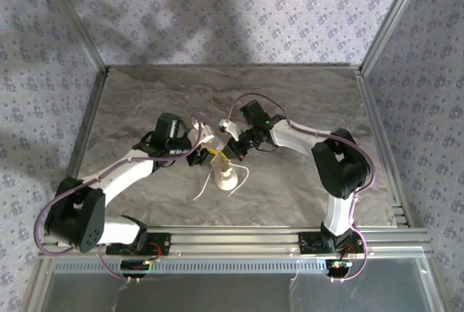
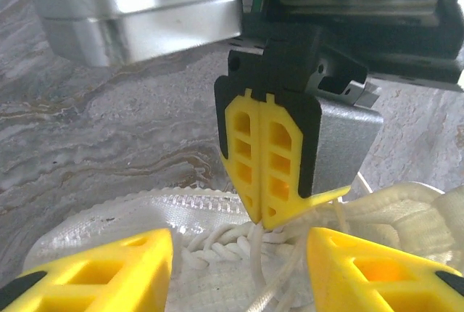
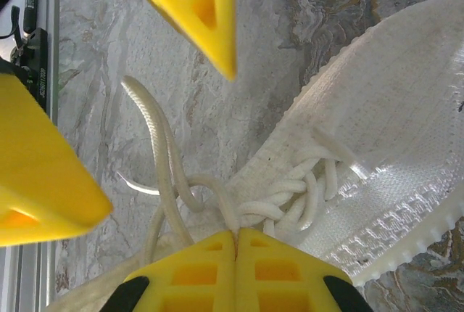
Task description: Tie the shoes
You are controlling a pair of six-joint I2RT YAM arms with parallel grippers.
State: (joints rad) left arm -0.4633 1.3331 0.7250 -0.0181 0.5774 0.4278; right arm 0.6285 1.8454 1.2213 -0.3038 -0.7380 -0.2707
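Right gripper (image 3: 235, 243): fingers pressed together at the laces (image 3: 290, 196), seemingly pinching one strand. Left gripper (image 2: 239, 254): fingers apart, straddling the lacing opposite it. One sneaker (image 3: 391, 130), beneath both grippers, lies on the table (image 1: 304, 101) midway between the side edges, nearer the near edge. Two arms, elbows bent, angle inward and meet above it.
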